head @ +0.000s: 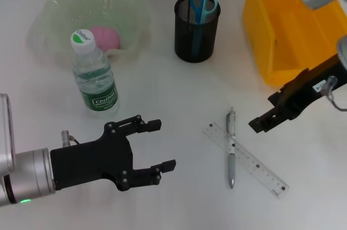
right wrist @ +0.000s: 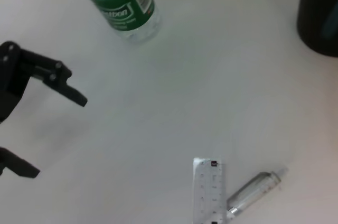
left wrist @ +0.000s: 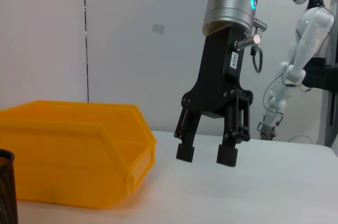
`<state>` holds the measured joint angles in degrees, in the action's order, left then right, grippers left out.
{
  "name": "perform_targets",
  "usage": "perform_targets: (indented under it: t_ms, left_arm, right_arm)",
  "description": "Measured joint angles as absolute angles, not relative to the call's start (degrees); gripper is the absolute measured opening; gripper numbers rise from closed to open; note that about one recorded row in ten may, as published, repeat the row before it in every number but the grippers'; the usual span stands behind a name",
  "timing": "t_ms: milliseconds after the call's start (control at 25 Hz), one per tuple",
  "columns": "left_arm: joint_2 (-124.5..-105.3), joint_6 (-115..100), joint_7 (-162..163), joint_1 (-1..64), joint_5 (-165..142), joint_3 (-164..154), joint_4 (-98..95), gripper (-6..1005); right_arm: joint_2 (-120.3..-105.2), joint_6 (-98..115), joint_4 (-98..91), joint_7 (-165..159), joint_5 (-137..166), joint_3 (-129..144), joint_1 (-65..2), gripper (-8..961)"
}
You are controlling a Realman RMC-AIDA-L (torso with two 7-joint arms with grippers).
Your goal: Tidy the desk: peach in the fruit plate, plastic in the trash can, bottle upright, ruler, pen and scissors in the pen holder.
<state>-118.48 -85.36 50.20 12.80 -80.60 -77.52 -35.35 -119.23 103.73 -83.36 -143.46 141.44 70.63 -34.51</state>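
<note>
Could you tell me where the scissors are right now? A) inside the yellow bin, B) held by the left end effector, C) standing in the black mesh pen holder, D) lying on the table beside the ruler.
C: the scissors stand handles-up in the black mesh pen holder, while ruler and pen lie crossed on the table.
</note>
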Motion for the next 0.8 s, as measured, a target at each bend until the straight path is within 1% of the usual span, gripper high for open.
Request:
perform_targets:
  t_ms: [200,800]
  left_arm:
    - [-118.44,-85.47,50.42,12.43,-80.59,-77.52,-35.6,797]
    - [-118.3,-85.43,50.18,12.02,-80.86,-75.94,-35.47,797]
  right_arm:
    - [-119.57,98.11,-81.97,-142.83,141.31,78.07,-34.1,810]
    - [-119.62,82.07,-72.55,-147.63,139.84,90.76,-35.22,780]
